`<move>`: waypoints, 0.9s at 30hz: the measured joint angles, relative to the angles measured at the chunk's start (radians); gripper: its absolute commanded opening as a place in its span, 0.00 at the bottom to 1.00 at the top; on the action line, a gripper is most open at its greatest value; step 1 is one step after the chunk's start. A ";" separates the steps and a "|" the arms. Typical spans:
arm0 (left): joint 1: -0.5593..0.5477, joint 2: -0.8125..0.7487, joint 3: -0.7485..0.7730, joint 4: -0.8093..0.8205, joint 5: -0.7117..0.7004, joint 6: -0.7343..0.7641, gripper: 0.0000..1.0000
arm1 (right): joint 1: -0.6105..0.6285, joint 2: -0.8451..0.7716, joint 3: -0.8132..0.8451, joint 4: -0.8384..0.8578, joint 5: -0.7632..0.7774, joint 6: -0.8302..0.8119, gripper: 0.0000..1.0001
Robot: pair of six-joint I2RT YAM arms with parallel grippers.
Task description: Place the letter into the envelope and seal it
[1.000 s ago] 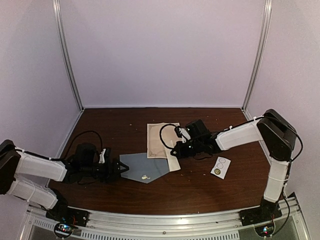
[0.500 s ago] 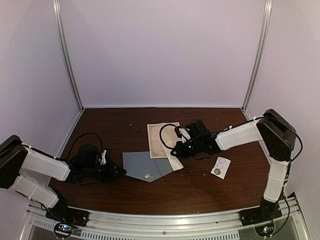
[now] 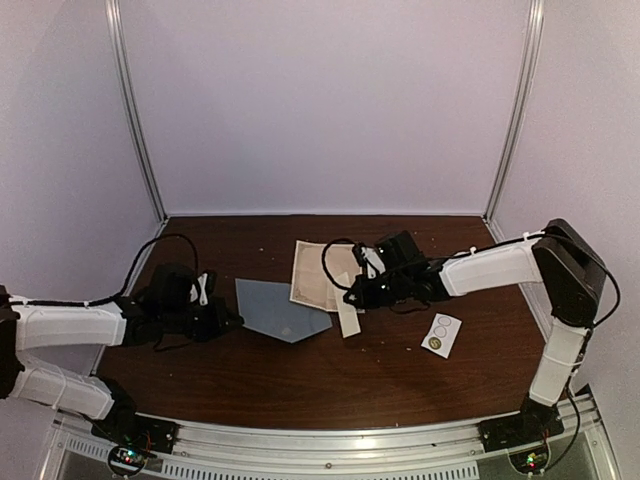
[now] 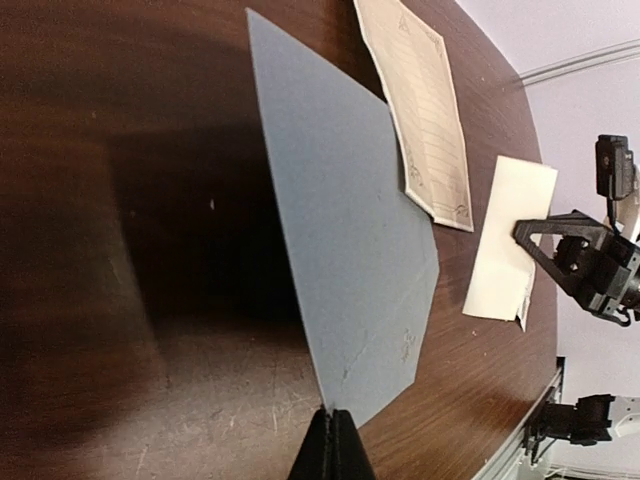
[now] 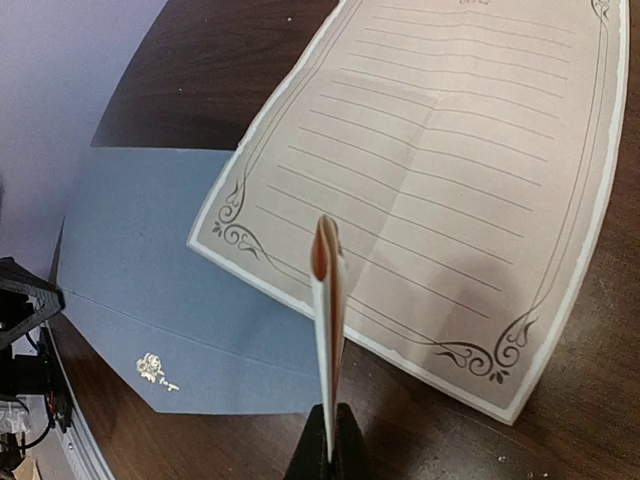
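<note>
Sliding back across the dark wooden table [image 3: 400, 390] from its near edge since a second ago, the flat grey-blue paper envelope [image 3: 283, 310] lies left of centre, its right corner under the cream lined letter sheet with an ornate border [image 3: 318, 272]. The right gripper [image 3: 355, 297] pinches a folded cream paper [image 3: 348, 312]. The left gripper [image 3: 232, 322], wide before, now nips the envelope's left edge.

left end effector [image 3: 234, 322]: clamped, low | right end effector [image 3: 354, 297]: clamped, low

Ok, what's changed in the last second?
The left fingers closed on the left edge of the envelope and shifted it away from the arm bases. The right fingers stay shut on the folded cream paper; the sticker strip hasn't moved.
</note>
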 measured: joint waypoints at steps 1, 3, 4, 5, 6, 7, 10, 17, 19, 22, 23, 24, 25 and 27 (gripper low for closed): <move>0.000 -0.024 0.031 -0.053 -0.026 0.021 0.00 | 0.000 -0.022 -0.001 -0.005 0.006 -0.003 0.00; 0.001 -0.071 0.111 -0.171 -0.084 0.079 0.00 | 0.000 -0.064 -0.002 -0.014 0.022 -0.009 0.00; 0.001 -0.086 0.150 -0.225 -0.118 0.106 0.00 | 0.000 -0.086 -0.002 -0.018 0.027 -0.011 0.00; 0.001 -0.097 0.190 -0.276 -0.144 0.138 0.00 | 0.000 -0.102 -0.002 -0.019 0.032 -0.014 0.00; 0.001 -0.103 0.233 -0.330 -0.173 0.173 0.00 | 0.000 -0.121 -0.003 -0.021 0.042 -0.015 0.00; 0.001 -0.104 0.275 -0.382 -0.202 0.207 0.00 | 0.000 -0.138 -0.006 -0.026 0.047 -0.016 0.00; 0.001 -0.080 0.407 -0.533 -0.259 0.307 0.00 | 0.000 -0.180 -0.007 -0.047 0.065 -0.019 0.00; -0.008 0.058 0.698 -0.806 -0.304 0.563 0.00 | 0.000 -0.240 -0.008 -0.090 0.100 -0.036 0.00; -0.030 0.101 0.766 -0.867 -0.328 0.627 0.00 | 0.000 -0.250 -0.008 -0.101 0.110 -0.039 0.00; -0.117 0.182 0.866 -0.961 -0.403 0.715 0.00 | 0.000 -0.261 -0.008 -0.115 0.122 -0.041 0.00; -0.151 0.207 0.887 -0.985 -0.428 0.735 0.00 | 0.000 -0.267 -0.011 -0.118 0.128 -0.041 0.00; -0.192 0.237 0.907 -1.010 -0.457 0.754 0.00 | 0.000 -0.272 -0.013 -0.121 0.132 -0.042 0.00; -0.224 0.262 0.919 -1.030 -0.484 0.768 0.00 | -0.001 -0.277 -0.016 -0.125 0.135 -0.043 0.00; -0.280 0.309 0.932 -1.067 -0.524 0.790 0.00 | -0.002 -0.288 -0.021 -0.131 0.142 -0.043 0.00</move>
